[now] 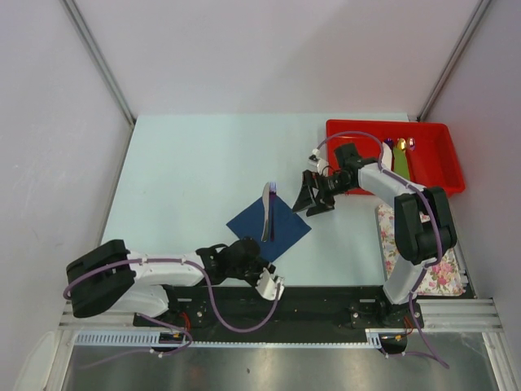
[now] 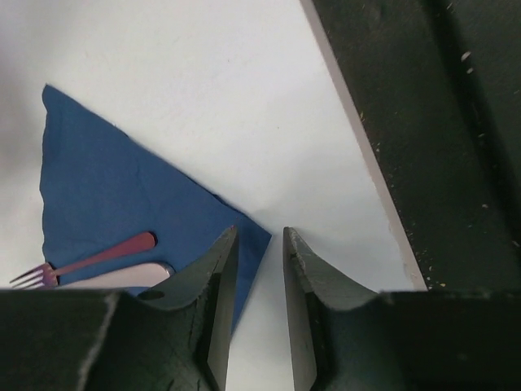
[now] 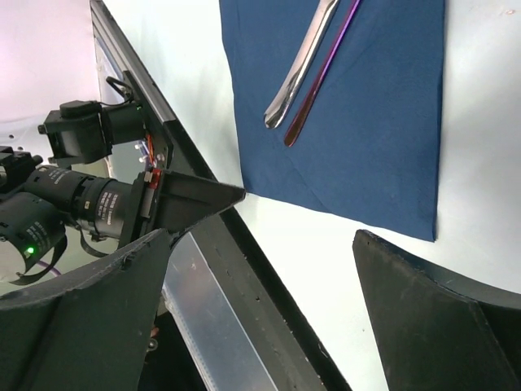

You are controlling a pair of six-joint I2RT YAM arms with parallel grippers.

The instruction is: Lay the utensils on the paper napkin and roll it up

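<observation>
1. Pale table (image 1: 187, 179), white walls round it. Red tray (image 1: 391, 124) far R, floral cloth (image 1: 448, 273) near R; neither needed for this step, I reckon.
2. Paper napkin (image 1: 289, 230) lies flat mid-table, turned diamond-wise so a corner points twd each arm. Handy for starting a roll from a corner.
3. Utensils (image 1: 267, 213) lie side by side on it, along the near-far diagonal, fork tines just past the far edge. Placing looks done to me.
4. Left gripper (image 2: 258, 236) is down at the near corner. Jaws narrowed to a slim gap w/ the corner tip poking in, but table shows thru, so not pinched yet and nothing held afaict.
5. Right gripper (image 1: 313, 199) just beside the R corner, jaws wide, empty; prob there to steady the sheet.
6. Next, IMO: nip that corner, fold it over the handles.
</observation>
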